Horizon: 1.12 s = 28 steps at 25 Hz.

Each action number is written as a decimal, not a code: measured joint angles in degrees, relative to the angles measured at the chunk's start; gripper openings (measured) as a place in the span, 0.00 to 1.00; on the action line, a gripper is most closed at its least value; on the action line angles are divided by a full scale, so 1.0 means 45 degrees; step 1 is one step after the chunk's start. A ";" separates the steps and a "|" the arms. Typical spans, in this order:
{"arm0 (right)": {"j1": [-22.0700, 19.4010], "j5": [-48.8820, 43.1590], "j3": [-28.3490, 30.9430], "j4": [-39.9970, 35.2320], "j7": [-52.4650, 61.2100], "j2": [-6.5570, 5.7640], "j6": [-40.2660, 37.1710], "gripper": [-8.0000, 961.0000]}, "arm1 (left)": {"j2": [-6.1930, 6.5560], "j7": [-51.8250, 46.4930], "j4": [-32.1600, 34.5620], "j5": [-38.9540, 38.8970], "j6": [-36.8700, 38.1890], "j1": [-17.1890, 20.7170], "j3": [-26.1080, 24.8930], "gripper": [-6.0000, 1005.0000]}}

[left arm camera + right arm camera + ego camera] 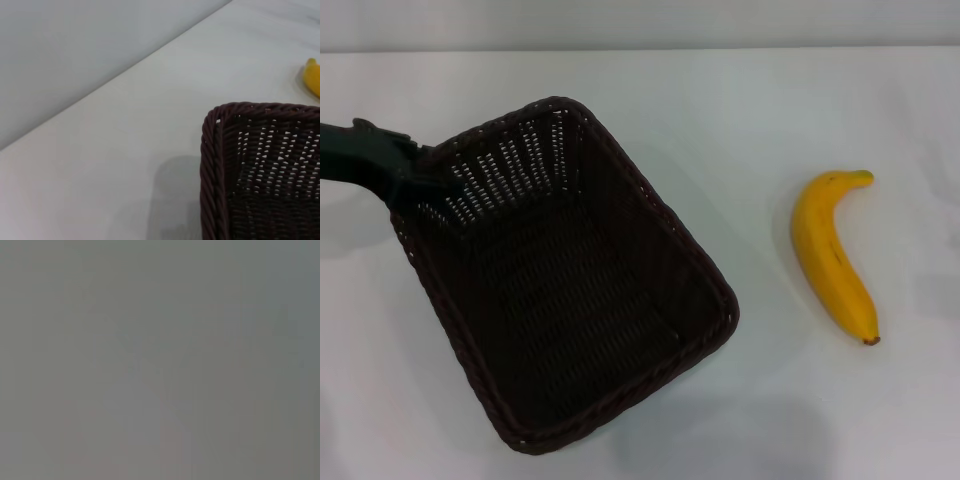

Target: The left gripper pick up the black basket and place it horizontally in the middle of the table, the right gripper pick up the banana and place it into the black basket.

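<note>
The black basket (658,205) sits left of centre on the white table (770,120), turned diagonally and resting flat. My left gripper (412,178) reaches in from the left edge and is closing on the rim of the basket's far-left end. The left wrist view shows a corner of the basket (210,165) and a tip of the banana (312,77). The yellow banana (830,255) lies on the table to the right of the basket, apart from it. My right gripper is out of view; its wrist view shows only flat grey.
A grey wall (75,50) runs along the table's far edge. Bare white tabletop (125,125) lies behind the basket, and between the basket and the banana.
</note>
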 joint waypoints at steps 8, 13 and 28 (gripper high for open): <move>-0.0042 0.0012 0.0002 0.0094 0.0025 -0.0020 0.0036 0.88 | -0.0058 -0.0201 0.0065 0.0102 0.0036 0.0063 0.0081 0.38; -0.0038 0.0017 0.0001 0.0139 0.0031 -0.0019 0.0211 0.88 | -0.0142 -0.0522 0.0198 -0.0156 0.0240 0.0070 0.0018 0.27; 0.0049 0.0003 0.0647 0.0873 -0.0133 -0.0522 0.0246 0.88 | -0.1846 -0.7077 0.5348 -0.0984 0.0259 0.1674 0.0011 0.21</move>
